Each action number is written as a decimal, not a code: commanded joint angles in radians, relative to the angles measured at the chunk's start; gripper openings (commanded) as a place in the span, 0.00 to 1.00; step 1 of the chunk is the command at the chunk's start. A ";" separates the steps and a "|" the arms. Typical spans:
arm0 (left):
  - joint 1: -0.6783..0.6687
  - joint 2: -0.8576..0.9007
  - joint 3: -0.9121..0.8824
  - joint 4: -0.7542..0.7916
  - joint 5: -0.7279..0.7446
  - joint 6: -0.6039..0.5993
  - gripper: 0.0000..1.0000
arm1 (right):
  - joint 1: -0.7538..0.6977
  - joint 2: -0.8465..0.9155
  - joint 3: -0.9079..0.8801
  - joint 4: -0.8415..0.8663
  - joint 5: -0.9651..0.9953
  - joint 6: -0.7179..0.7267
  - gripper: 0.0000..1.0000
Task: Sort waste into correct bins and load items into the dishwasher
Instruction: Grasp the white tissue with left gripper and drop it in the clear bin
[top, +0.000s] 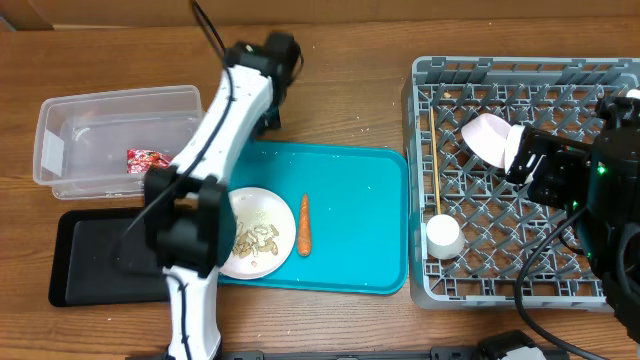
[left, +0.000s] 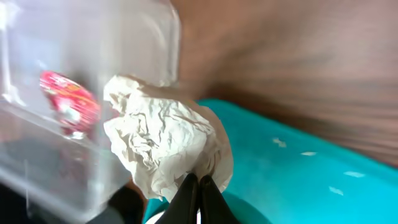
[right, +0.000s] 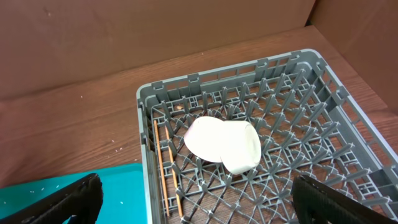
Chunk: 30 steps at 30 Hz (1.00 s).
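Observation:
My left gripper (left: 199, 193) is shut on the crumpled white tissue (left: 165, 140) and holds it above the teal tray's back left corner, beside the clear tub (left: 74, 143). The red wrapper (left: 68, 102) lies in that tub (top: 60, 150). In the overhead view the gripper (top: 268, 118) hides the tissue. The plate (top: 258, 232) with food scraps and the carrot (top: 304, 224) lie on the teal tray. My right gripper (right: 199, 211) is open and empty above the grey rack (right: 144, 124). The rack holds two bowls (right: 224, 144), the chopsticks (right: 160, 162) and the cup (top: 444, 236).
The black tray (top: 100, 260) lies at the front left, below the clear tub, partly under my left arm. The teal tray (top: 360, 220) fills the middle, touching the rack's (top: 520, 70) left side. Bare wooden table runs along the back.

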 joint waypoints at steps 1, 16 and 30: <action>0.031 -0.141 0.055 -0.015 0.004 0.008 0.04 | 0.003 -0.002 0.009 0.002 0.014 0.008 1.00; 0.305 -0.109 0.022 -0.128 0.223 0.032 0.36 | 0.003 -0.002 0.009 0.002 0.014 0.008 1.00; 0.076 -0.101 0.050 0.100 0.283 0.208 0.76 | 0.003 -0.002 0.009 0.002 0.014 0.008 1.00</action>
